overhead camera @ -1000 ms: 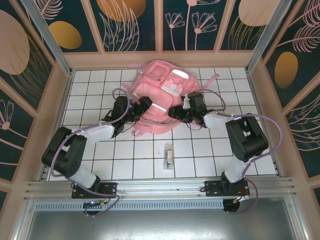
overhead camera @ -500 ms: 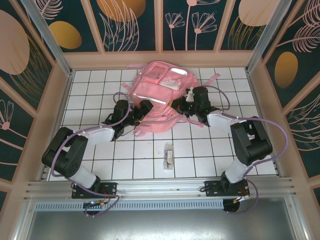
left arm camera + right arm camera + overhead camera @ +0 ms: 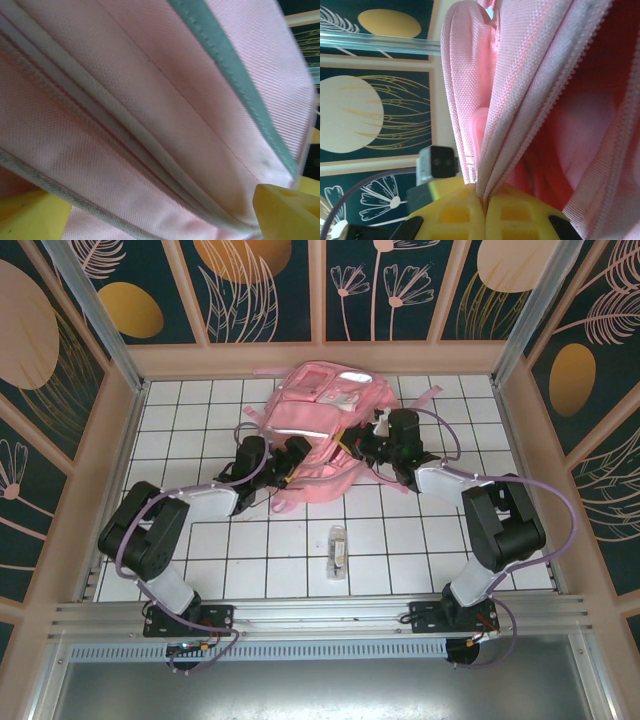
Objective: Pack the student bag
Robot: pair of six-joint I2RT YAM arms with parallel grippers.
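right claw (image 3: 483,202) clamped on zipper edge of student bag (image 3: 318,415); left claw (image 3: 291,456) spread wide, bag fabric between its fingers, on white tiled surface (image 3: 400,550)

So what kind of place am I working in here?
Most likely a lab test cell, not a real room: a white gridded tabletop boxed in by aluminium frame rails and printed leaf-and-flower wall panels, with the student bag staged on it.

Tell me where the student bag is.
In the top view the student bag lies at the far middle of the tiled table, between the left gripper and the right gripper, which pinches its edge.
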